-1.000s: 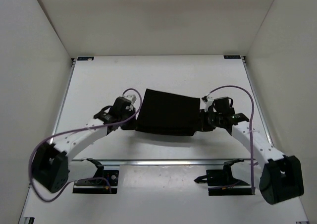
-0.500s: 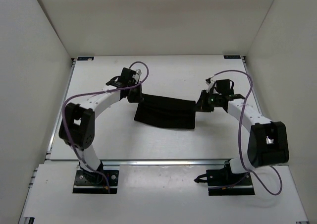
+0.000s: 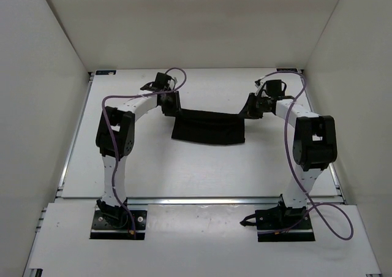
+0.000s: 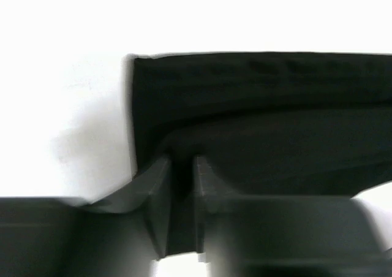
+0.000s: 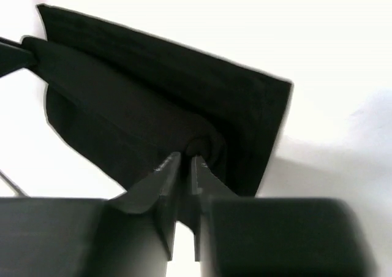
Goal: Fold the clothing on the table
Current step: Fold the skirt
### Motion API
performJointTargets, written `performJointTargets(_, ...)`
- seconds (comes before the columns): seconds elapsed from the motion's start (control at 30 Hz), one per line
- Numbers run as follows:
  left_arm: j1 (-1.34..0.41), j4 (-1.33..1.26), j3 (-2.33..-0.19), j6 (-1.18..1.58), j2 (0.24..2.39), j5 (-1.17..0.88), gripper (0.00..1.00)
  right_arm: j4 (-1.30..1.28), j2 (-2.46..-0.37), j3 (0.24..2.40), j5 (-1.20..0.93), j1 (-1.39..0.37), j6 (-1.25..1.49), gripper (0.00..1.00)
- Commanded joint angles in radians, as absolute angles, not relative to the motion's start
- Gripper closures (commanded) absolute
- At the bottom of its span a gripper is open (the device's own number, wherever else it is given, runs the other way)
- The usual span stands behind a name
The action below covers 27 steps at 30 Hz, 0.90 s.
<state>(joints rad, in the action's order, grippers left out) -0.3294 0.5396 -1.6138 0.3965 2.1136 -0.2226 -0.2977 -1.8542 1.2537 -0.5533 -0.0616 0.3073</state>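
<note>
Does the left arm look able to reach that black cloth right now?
Probably yes: the left gripper sits right at the left end of the clothing, fabric between its jaws, with nothing in the way.

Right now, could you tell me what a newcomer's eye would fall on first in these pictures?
The black clothing stands out first, a dark band across the far middle of the white table. The left arm and right arm reach to its two ends, with cloth between the jaws in both wrist views.
</note>
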Motion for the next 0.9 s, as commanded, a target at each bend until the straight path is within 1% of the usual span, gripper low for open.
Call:
performJointTargets(0.0,-0.293,0.543,-1.727,0.393,2.131,-0.264,0.53,-0.296,-1.887,1.347,-0.531,-0.026,0.278,0.87)
performJointTargets(0.03,-0.285,0.552,-1.749,0.393,2.152,-0.282,0.35,-0.310,-1.894,1.361,-0.532,-0.020,0.284,0.78)
performJointTargets(0.1,-0.288,0.569,-1.816,0.397,2.161,-0.282,0.18,-0.327,-1.888,1.388,-0.554,-0.009,0.287,0.44)
performJointTargets(0.13,-0.281,0.557,-1.827,0.396,2.152,-0.282,0.12,-0.312,-1.885,1.384,-0.564,-0.005,0.279,0.37)
performJointTargets(0.17,-0.276,0.542,-1.830,0.394,2.149,-0.275,0.11,-0.304,-1.855,1.382,-0.577,-0.005,0.276,0.30)
performJointTargets(0.2,-0.269,0.529,-1.825,0.399,2.125,-0.273,0.11,-0.301,-1.850,1.373,-0.563,-0.006,0.273,0.26)
performJointTargets(0.23,-0.265,0.517,-1.824,0.406,2.105,-0.281,0.13,-0.302,-1.818,1.361,-0.549,-0.008,0.272,0.25)
performJointTargets(0.27,-0.267,0.502,-1.810,0.411,2.080,-0.291,0.14,-0.293,-1.787,1.345,-0.551,-0.014,0.267,0.25)
performJointTargets(0.3,-0.268,0.491,-1.787,0.411,2.066,-0.299,0.16,-0.287,-1.770,1.324,-0.539,-0.023,0.268,0.31)
performJointTargets(0.33,-0.281,0.486,-1.775,0.408,2.039,-0.296,0.22,-0.281,-1.735,1.284,-0.551,-0.026,0.271,0.56)
performJointTargets(0.37,-0.291,0.479,-1.740,0.407,2.010,-0.299,0.36,-0.264,-1.705,1.272,-0.558,-0.025,0.275,0.70)
performJointTargets(0.4,-0.301,0.468,-1.692,0.408,1.996,-0.299,0.47,-0.249,-1.695,1.226,-0.581,-0.040,0.273,0.99)
performJointTargets(0.43,-0.316,0.453,-1.630,0.408,1.958,-0.310,0.75,-0.226,-1.675,1.186,-0.595,-0.051,0.275,1.00)
performJointTargets(0.47,-0.331,0.422,-1.594,0.432,1.925,-0.319,0.96,-0.216,-1.657,1.140,-0.616,-0.063,0.273,1.00)
performJointTargets(0.5,-0.340,0.381,-1.518,0.443,1.910,-0.327,1.00,-0.207,-1.649,1.118,-0.621,-0.084,0.268,1.00)
performJointTargets(0.53,-0.362,0.355,-1.443,0.460,1.879,-0.340,1.00,-0.206,-1.637,1.080,-0.627,-0.110,0.271,1.00)
performJointTargets(0.67,-0.422,0.273,-1.304,0.508,1.844,-0.386,1.00,-0.120,-1.634,0.977,-0.663,-0.179,0.301,1.00)
performJointTargets(0.73,-0.439,0.232,-1.238,0.520,1.841,-0.396,1.00,-0.100,-1.646,0.963,-0.628,-0.230,0.295,1.00)
performJointTargets(0.8,-0.436,0.171,-1.194,0.548,1.851,-0.399,1.00,-0.084,-1.692,0.966,-0.606,-0.241,0.279,1.00)
performJointTargets(0.87,-0.424,0.085,-1.100,0.630,1.853,-0.413,1.00,-0.071,-1.732,0.997,-0.591,-0.244,0.285,1.00)
